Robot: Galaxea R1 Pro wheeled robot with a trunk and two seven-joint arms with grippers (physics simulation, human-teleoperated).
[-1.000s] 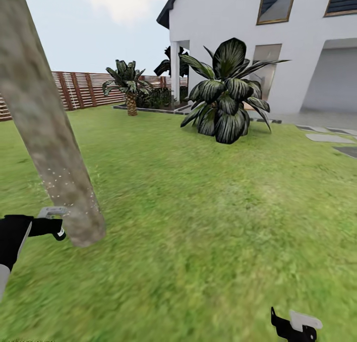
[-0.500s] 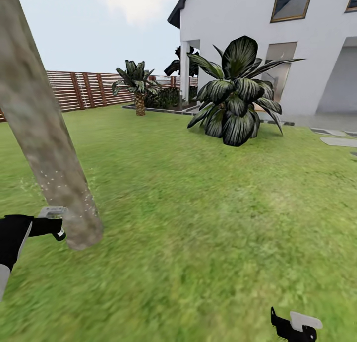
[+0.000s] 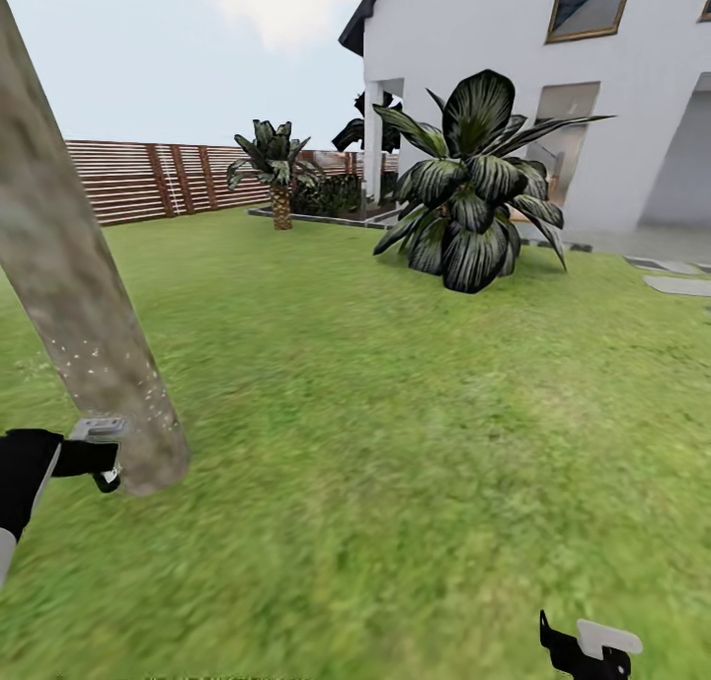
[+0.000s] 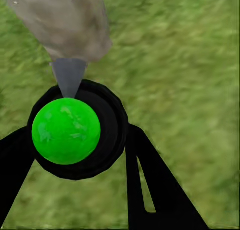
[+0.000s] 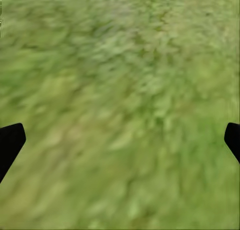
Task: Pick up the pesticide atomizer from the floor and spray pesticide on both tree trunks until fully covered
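Your left claw clamped on the pesticide atomizer, nozzle pointing at the tree trunk, your right claw spread wide over the grass

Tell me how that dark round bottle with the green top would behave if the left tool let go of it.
The dark round bottle with the green top would probably roll, being cylindrical. It looks rigid, so squeezing shouldn't deform it. Held by the left tool, it seems light; grass should cushion a drop.

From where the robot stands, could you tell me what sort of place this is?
A simulated home garden: a grass lawn with a slatted wooden fence behind, a white house, a broad-leaved plant, and a thick tree trunk beside the left gripper.
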